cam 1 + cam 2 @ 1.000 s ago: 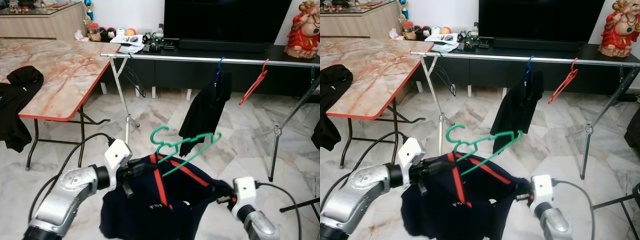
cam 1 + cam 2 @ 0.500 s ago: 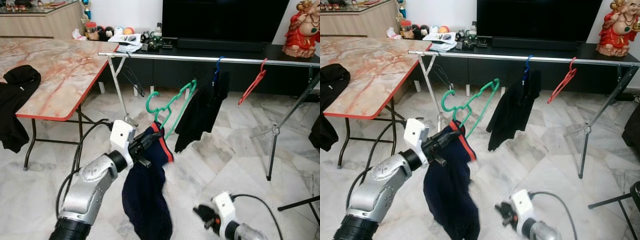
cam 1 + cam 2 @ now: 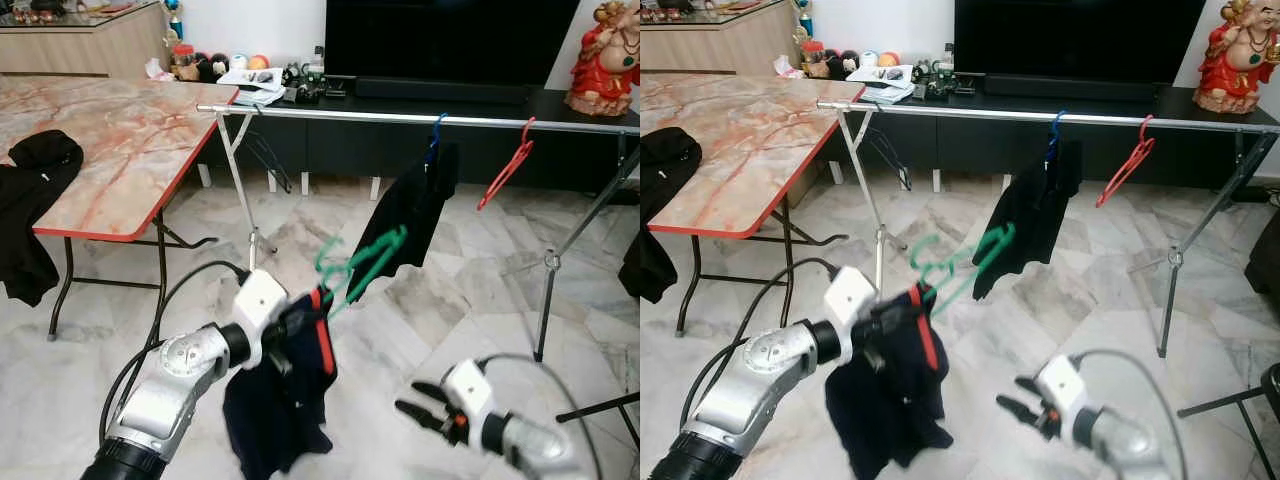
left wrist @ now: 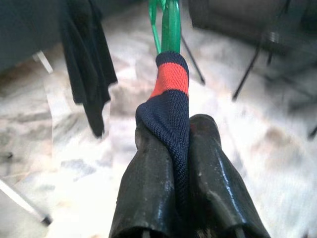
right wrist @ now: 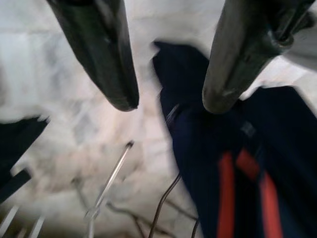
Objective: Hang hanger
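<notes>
A green hanger [image 3: 362,264] carries a navy garment with red stripes [image 3: 285,395], which droops in a bunch below it. My left gripper [image 3: 300,325] is shut on the garment's red-striped edge [image 4: 170,79] right under the hanger, low in front of the silver clothes rail [image 3: 420,118]. My right gripper [image 3: 418,400] is open and empty, low over the floor to the right of the garment [image 5: 237,163]. On the rail hang a black shirt on a blue hanger [image 3: 415,205] and a bare red hanger [image 3: 506,165].
A marble-topped folding table [image 3: 110,140] with black clothes [image 3: 35,195] stands to the left. A dark TV cabinet [image 3: 440,95] runs behind the rail. The rail's tripod legs [image 3: 548,265] stand on the marble floor. A red figurine [image 3: 603,55] sits far right.
My left arm has dropped lower with the hanger and garment, which is now blurred with motion. My right gripper has turned, its fingers apart.
</notes>
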Controlling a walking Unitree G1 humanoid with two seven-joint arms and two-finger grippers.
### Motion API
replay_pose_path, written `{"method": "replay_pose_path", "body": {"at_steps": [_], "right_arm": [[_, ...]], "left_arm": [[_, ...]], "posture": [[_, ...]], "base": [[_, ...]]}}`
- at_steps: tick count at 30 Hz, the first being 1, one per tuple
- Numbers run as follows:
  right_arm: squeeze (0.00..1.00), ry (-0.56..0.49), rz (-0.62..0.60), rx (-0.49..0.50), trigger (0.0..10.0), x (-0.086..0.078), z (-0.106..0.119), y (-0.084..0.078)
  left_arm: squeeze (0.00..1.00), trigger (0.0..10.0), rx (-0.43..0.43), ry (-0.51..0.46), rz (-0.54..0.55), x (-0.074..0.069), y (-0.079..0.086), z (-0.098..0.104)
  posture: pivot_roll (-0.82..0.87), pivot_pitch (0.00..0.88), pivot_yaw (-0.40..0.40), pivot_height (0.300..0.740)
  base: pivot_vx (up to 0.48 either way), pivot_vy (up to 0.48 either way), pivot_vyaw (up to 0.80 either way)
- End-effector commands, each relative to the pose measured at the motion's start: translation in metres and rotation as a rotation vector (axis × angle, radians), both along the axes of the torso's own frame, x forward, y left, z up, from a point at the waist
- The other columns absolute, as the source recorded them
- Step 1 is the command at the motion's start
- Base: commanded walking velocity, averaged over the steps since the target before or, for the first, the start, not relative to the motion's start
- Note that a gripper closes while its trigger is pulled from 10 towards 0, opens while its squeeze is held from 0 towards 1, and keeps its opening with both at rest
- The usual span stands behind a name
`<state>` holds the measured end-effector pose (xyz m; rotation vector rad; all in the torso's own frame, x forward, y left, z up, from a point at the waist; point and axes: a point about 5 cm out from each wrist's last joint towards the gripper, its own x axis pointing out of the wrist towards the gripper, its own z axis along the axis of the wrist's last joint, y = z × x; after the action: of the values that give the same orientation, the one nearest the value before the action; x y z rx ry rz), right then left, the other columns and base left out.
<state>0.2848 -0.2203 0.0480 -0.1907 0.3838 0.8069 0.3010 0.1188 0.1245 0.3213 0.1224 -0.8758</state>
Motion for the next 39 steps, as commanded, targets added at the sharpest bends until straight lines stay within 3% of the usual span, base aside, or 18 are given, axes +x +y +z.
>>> {"method": "replay_pose_path", "body": {"at_steps": [1, 5, 7, 11, 14, 20, 22, 23, 24, 25, 27, 28, 29, 30, 36, 39], "right_arm": [[0.0, -0.06, 0.063, 0.017, 10.0, 0.007, 0.021, -0.001], [0.0, -0.105, 0.183, -0.016, 10.0, 0.009, 0.038, 0.006], [0.0, -0.112, 0.305, -0.029, 10.0, 0.008, 0.051, 0.016], [0.0, -0.128, 0.427, 0.009, 10.0, 0.009, 0.07, 0.031], [0.0, -0.053, 0.527, -0.019, 10.0, 0.007, 0.063, 0.034], [0.0, 0.053, 0.592, -0.118, 10.0, 0.004, 0.046, 0.033], [0.0, 0.076, 0.601, -0.11, 10.0, 0.002, 0.045, 0.033], [0.64, 0.087, 0.601, -0.102, 10.0, 0.002, 0.044, 0.033], [0.84, 0.088, 0.584, -0.113, 10.0, 0.004, 0.042, 0.032], [0.89, 0.086, 0.549, -0.137, 10.0, 0.007, 0.038, 0.029], [0.88, 0.082, 0.551, -0.151, 10.0, 0.008, 0.037, 0.028], [0.82, 0.078, 0.557, -0.152, 10.0, 0.008, 0.037, 0.028], [0.18, 0.074, 0.56, -0.15, 10.0, 0.008, 0.037, 0.028], [0.0, 0.071, 0.561, -0.162, 10.0, 0.008, 0.036, 0.028], [0.0, -0.008, 0.449, -0.258, 10.0, 0.022, 0.032, 0.026], [0.0, -0.011, 0.459, -0.236, 10.0, 0.022, 0.031, 0.027]], "left_arm": [[0.0, 10.0, 0.104, 0.002, -0.073, -0.005, -0.003, -0.009], [0.0, 10.0, 0.17, 0.047, -0.165, -0.014, -0.008, -0.017], [0.0, 10.0, 0.279, 0.066, -0.215, -0.017, -0.007, -0.026], [0.0, 10.0, 0.386, 0.077, -0.294, -0.018, -0.006, -0.03], [0.0, 10.0, 0.391, 0.102, -0.379, -0.022, -0.009, -0.027], [0.0, 10.0, 0.45, 0.112, -0.481, -0.021, -0.011, -0.018], [0.0, 10.0, 0.447, 0.11, -0.493, -0.021, -0.012, -0.017], [0.0, 10.0, 0.427, 0.106, -0.493, -0.02, -0.015, -0.014], [0.0, 10.0, 0.423, 0.101, -0.489, -0.02, -0.016, -0.013], [0.0, 10.0, 0.422, 0.096, -0.491, -0.019, -0.018, -0.012], [0.0, 10.0, 0.422, 0.099, -0.514, -0.022, -0.02, -0.012], [0.0, 10.0, 0.422, 0.101, -0.52, -0.022, -0.02, -0.012], [0.0, 10.0, 0.422, 0.101, -0.522, -0.023, -0.021, -0.012], [0.0, 10.0, 0.42, 0.103, -0.525, -0.024, -0.021, -0.012], [0.0, 10.0, 0.418, 0.094, -0.548, -0.027, -0.026, -0.011], [0.0, 10.0, 0.417, 0.103, -0.56, -0.03, -0.027, -0.013]], "posture": [[0.03, 0.032, -0.012, 0.74], [0.02, 0.031, -0.012, 0.74], [0.02, 0.028, -0.011, 0.74], [0.02, 0.021, -0.017, 0.74], [0.03, 0.017, -0.03, 0.74], [0.04, 0.01, -0.058, 0.74], [0.04, 0.01, -0.058, 0.74], [0.04, 0.005, -0.065, 0.74], [0.04, 0.005, -0.065, 0.74], [0.04, 0.005, -0.065, 0.74], [0.04, 0.001, -0.074, 0.74], [0.04, 0.0, -0.076, 0.74], [0.04, 0.0, -0.076, 0.74], [0.04, 0.0, -0.076, 0.74], [0.03, 0.0, -0.074, 0.74], [0.03, 0.0, -0.076, 0.74]], "base": [[0.0, 0.0, 0.0], [0.0, 0.0, 0.0], [0.0, 0.0, 0.0], [0.0, 0.0, 0.0], [0.0, 0.0, 0.0], [0.0, 0.0, 0.0], [0.0, 0.0, 0.0], [0.0, 0.0, 0.0], [0.0, 0.0, 0.0], [0.0, 0.0, 0.0], [0.0, 0.0, 0.0], [0.0, 0.0, 0.0], [0.0, 0.0, 0.0], [0.0, 0.0, 0.0], [0.0, 0.0, 0.0], [0.0, 0.0, 0.0]]}}
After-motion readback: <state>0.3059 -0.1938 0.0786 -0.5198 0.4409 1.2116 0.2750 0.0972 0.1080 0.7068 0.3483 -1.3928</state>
